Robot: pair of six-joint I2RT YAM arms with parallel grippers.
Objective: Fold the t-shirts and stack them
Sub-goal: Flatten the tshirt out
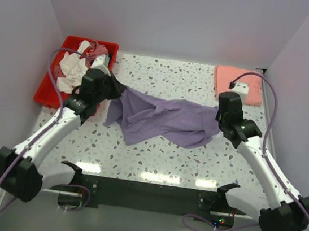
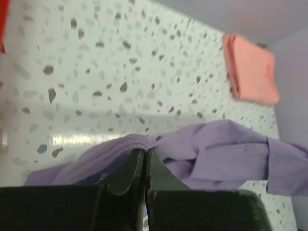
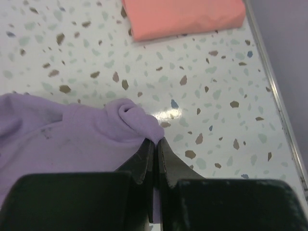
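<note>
Between the left tool (image 1: 119, 91) and the right tool (image 1: 219, 118), the lavender t-shirt (image 1: 165, 118) stretches crumpled across the table (image 1: 155, 156). Each tool is pinched tight on a bunched fold of the purple cloth, one at either end. Beyond the right tool, close to it, lies the folded salmon-pink t-shirt (image 1: 236, 80). Just outside the left tool, the red tray (image 1: 48, 91) holds a white shirt (image 1: 69, 71) and a dusty-rose shirt (image 1: 99, 48) heaped together.

We find open desk (image 1: 154, 161) in front of the purple shirt (image 1: 165, 120) spanning the middle, and behind it between the red tray (image 1: 43, 92) and the folded pink shirt (image 1: 228, 77); walls (image 1: 17, 29) enclose three sides.
</note>
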